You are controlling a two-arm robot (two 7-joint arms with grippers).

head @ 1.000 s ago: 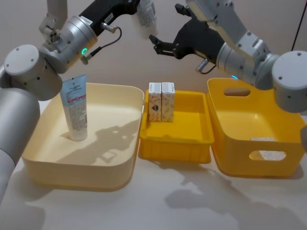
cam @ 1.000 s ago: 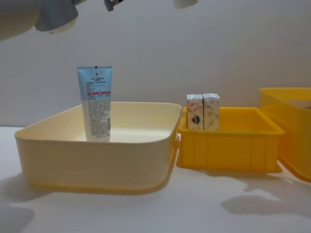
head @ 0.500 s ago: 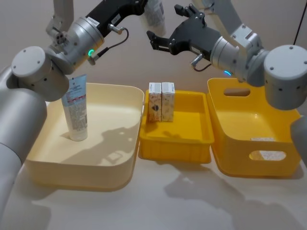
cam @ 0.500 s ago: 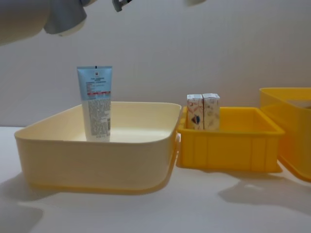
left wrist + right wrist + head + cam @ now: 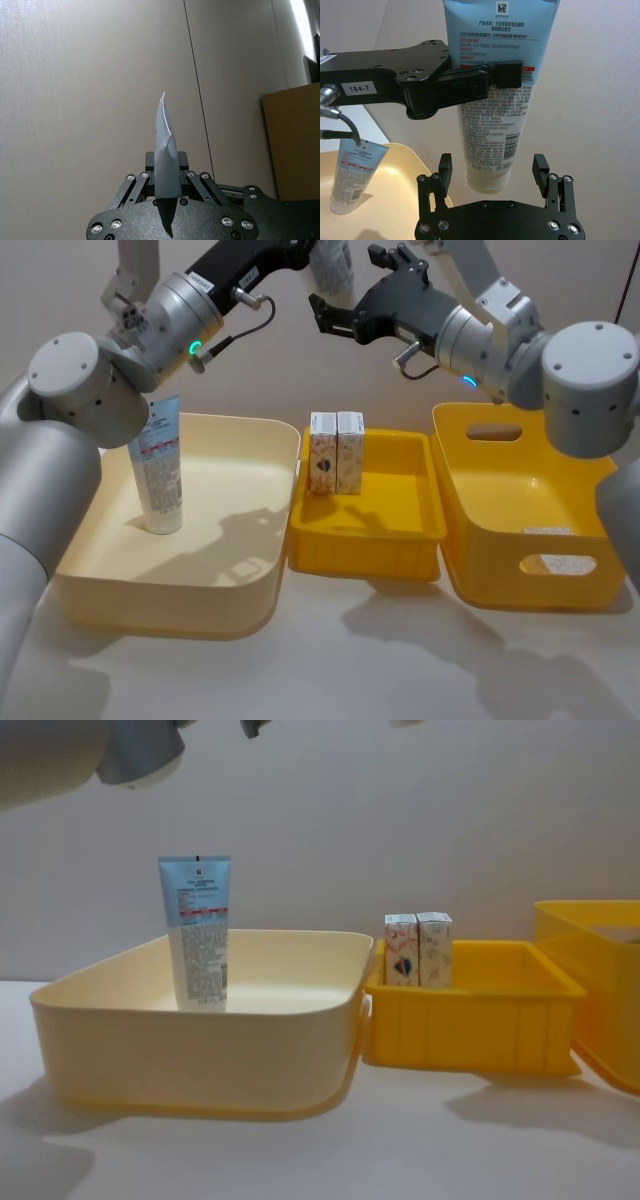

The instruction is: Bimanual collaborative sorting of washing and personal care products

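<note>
The left gripper (image 5: 166, 171) clamps the tube (image 5: 492, 125) high over the table (image 5: 330, 670). The right gripper (image 5: 492, 167) stands open around its cap end, not touching. An early left release, before the right closes, would likely drop the tube.

The white table (image 5: 330, 670) spreads out in front of me, pale and smooth. Three bins sit directly on it in a row. On my left is the wide cream bin (image 5: 165, 605). Just beside it, in the middle, is the low yellow tray (image 5: 365, 552). On my right, close by the tray, stands the taller yellow basket (image 5: 490, 570) with a handle slot in its wall. Soft shadows lie on the bare surface nearer me.
</note>
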